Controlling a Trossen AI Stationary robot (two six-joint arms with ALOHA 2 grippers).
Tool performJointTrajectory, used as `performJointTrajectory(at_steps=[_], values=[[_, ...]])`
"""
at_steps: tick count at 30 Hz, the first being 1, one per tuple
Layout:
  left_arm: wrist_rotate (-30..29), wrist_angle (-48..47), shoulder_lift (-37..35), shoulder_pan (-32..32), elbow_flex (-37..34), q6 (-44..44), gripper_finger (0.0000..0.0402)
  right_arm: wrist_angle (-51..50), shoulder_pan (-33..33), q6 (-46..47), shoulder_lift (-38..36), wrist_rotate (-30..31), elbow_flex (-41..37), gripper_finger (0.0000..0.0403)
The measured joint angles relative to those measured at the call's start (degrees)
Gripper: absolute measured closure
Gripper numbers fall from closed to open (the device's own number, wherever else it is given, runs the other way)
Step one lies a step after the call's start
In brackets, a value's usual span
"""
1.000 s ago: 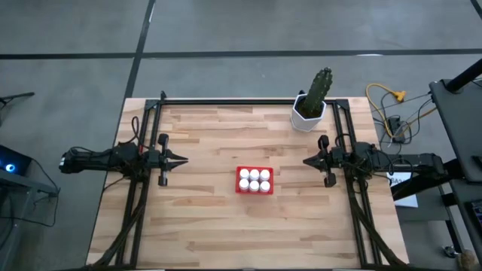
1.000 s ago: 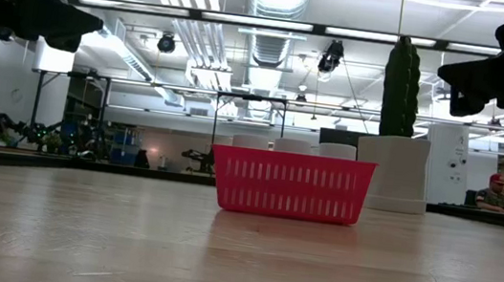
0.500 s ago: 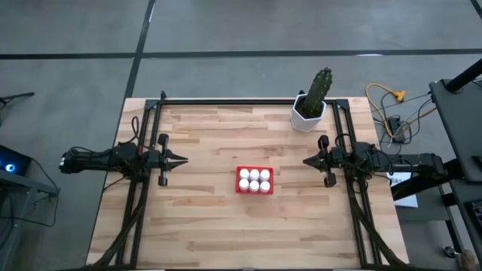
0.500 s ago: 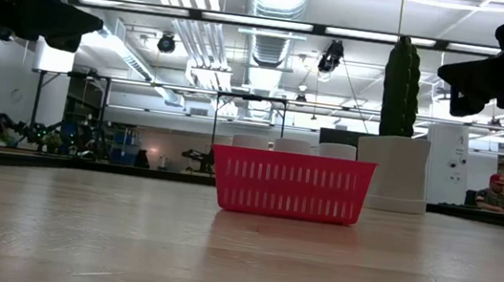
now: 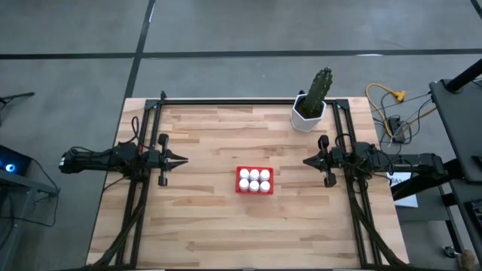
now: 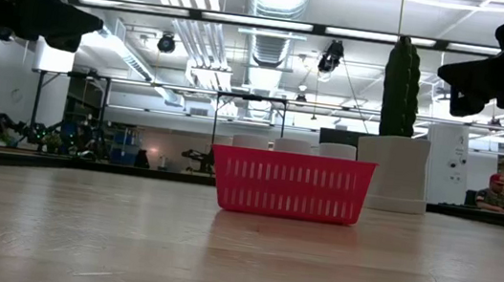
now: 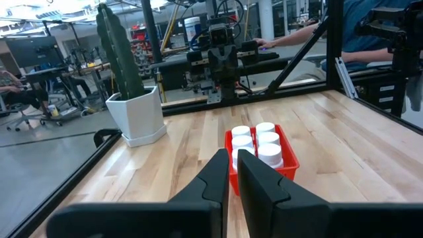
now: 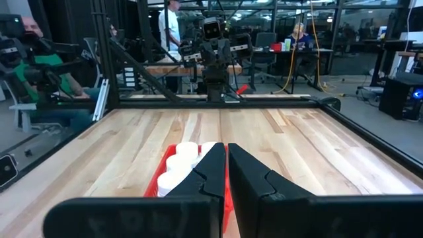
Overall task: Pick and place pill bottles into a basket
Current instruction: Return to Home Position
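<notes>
Inside the slotted red basket (image 6: 290,184) stand round-capped bottles (image 5: 254,175); both arms' fingers (image 7: 215,178) seem clenched.

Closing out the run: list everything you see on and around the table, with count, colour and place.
pill bottles: six, white, standing in the basket, two rows of three
basket: one, red, near the table's middle
cactus: one, green, in its pot at the far edge, right side
pot: one, white, on the table
table: one, light wood
people: several, in the room beyond the table
left gripper: one, dark, shut and empty, over the left side
right gripper: one, dark, shut and empty, over the right side
</notes>
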Motion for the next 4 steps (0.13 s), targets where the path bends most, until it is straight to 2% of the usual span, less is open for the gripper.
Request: performJointTrajectory(at_steps=[4], values=[[0.0,0.0,0.0,0.0,0.0,0.0,0.0387,0.0,0.0,-0.1,0.0,0.0,0.0,0.0394]])
